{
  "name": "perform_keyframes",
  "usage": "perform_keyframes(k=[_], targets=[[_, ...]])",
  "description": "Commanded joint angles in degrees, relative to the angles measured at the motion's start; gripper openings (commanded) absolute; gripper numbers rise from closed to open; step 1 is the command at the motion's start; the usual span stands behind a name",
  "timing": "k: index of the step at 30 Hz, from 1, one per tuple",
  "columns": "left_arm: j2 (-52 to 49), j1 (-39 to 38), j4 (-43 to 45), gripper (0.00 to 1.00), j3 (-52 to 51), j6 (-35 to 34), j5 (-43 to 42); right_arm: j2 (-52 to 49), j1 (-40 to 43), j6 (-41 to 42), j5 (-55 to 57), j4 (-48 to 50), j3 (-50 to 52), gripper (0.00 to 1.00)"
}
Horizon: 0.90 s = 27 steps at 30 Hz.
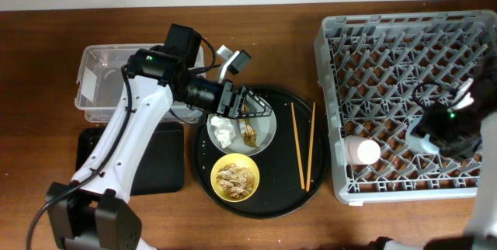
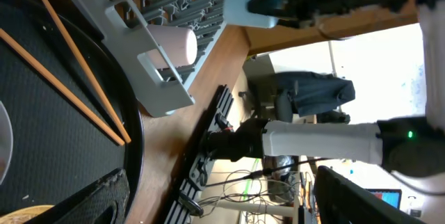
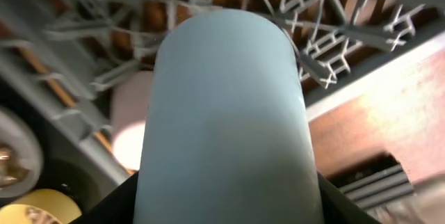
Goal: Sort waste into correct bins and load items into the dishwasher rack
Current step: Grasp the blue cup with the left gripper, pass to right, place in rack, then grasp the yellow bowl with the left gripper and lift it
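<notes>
Over the right side of the large square light-grey plastic dishwasher rack, the right gripper is clamped round the small light-blue cup; a small pink cup lies at the rack's near-left corner. The left gripper hovers with its fingers apart over the pale grey-green round plate, well above the crumpled white tissue and crinkled brown-gold wrapper lying on it.

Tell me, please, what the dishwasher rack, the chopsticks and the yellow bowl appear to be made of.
Dishwasher rack: light-grey moulded plastic, matte, judging by its uniform lattice and pegs. Chopsticks: probably bare wood or bamboo, given the pale tan, dull sticks. Yellow bowl: smooth, evenly coloured, likely plastic or melamine, though glazed ceramic cannot be ruled out.
</notes>
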<state>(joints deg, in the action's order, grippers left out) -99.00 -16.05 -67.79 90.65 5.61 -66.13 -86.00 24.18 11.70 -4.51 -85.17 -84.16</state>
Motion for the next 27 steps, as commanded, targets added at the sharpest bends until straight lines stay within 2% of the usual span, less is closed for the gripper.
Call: perform_keyframes(k=[1,4,7,10,12,14,16,18,19,22,23,25,27], targets=[[0.3,0.2,-0.1,0.84,0.3,0.7,0.2,-5.8,-1.0,-0.4,2.2,-1.5,0.0,0.56],[0.3,0.2,-0.5,0.84,0.3,0.7,0.2,-8.3,-2.5,-0.5,3.6,-0.5,0.0,0.68],[0.3,0.2,-0.9,0.84,0.3,0.7,0.2,-8.3,-2.8,0.9,5.0,2.4,-0.2,0.88],[0.4,0.2,-1.8,0.84,0.3,0.7,1.3,-6.7,-2.8,0.6,2.8,3.3,-2.3,0.9],[0.4,0.2,-2.7,0.8,0.3,0.7,2.7,-4.4,-2.8,-2.1,-1.6,3.2,-4.1,0.9],[0.6,0.2,-3.5,0.73,0.3,0.7,4.1,-0.6,-2.8,-5.8,-9.4,3.2,-6.2,0.9],[2.3,0.2,-3.4,0.72,0.3,0.7,5.1,4.2,-2.8,-9.6,-17.5,3.2,-8.0,0.9],[5.9,0.2,-3.5,0.67,0.6,0.2,12.3,11.1,-2.8,-12.0,-23.8,3.8,-8.4,0.9],[7.9,0.2,-3.7,0.67,0.6,-1.5,19.1,13.7,-2.9,-12.0,-24.7,4.0,-8.4,0.9],[13.5,-0.9,-8.0,0.67,0.6,-9.8,47.8,20.4,-4.7,-11.9,-25.1,4.2,-8.4,0.94],[14.4,-1.5,-9.8,0.67,0.5,-11.3,52.5,21.8,-5.4,-11.9,-25.1,4.2,-8.4,0.95],[15.3,-3.8,-12.5,0.67,-0.2,-12.6,54.0,23.5,-6.6,-11.9,-25.0,4.2,-8.4,0.97],[15.2,-9.1,-11.4,0.66,-3.3,-14.2,54.1,23.8,-6.9,-11.9,-25.1,4.2,-8.4,0.98]])
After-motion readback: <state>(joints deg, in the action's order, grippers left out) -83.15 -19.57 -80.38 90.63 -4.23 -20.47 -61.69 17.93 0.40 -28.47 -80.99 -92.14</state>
